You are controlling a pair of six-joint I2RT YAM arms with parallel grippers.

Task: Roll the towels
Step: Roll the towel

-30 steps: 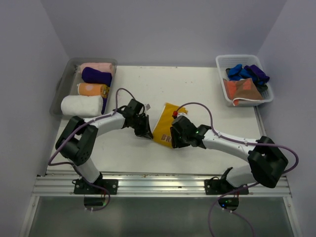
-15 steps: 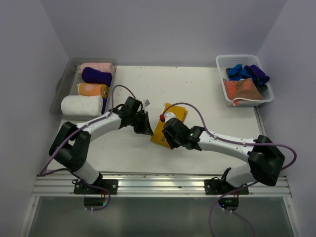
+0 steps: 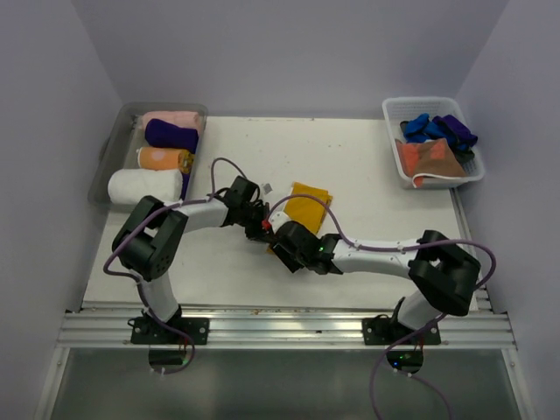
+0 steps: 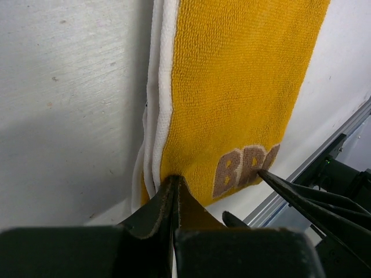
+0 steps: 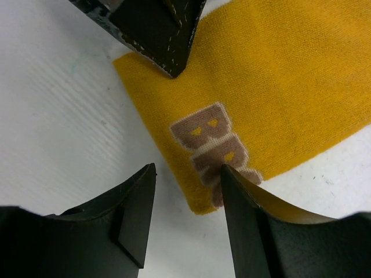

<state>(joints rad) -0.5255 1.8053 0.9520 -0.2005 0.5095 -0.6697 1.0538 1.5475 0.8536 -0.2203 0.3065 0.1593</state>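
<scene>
Yellow lettered towel [image 3: 308, 206], seemingly folded, flat

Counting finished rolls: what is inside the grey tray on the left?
Visible rolls: pink towel, purple towel, orange towel, white towel. Whatever lies beneath them is covered.

Folded mustard-yellow terry towel [image 5: 290, 75]: taupe-brown block lettering [image 5: 211, 147] with pale outlines, and white edging on its layers. Matte white counter [image 3: 367, 166]. In the clear grey plastic tray [image 3: 103, 171], a pink roll [image 3: 175, 119], a dark purple roll [image 3: 171, 136], an orange roll [image 3: 164, 159] and a white roll [image 3: 144, 186]. In the white slotted plastic basket [image 3: 429, 100], a blue cloth [image 3: 418, 127], a purple cloth [image 3: 458, 132] and a rust-brown cloth [image 3: 430, 157]. The left pincer [image 4: 175, 182] and right pincer [image 5: 188, 174] are black.
</scene>
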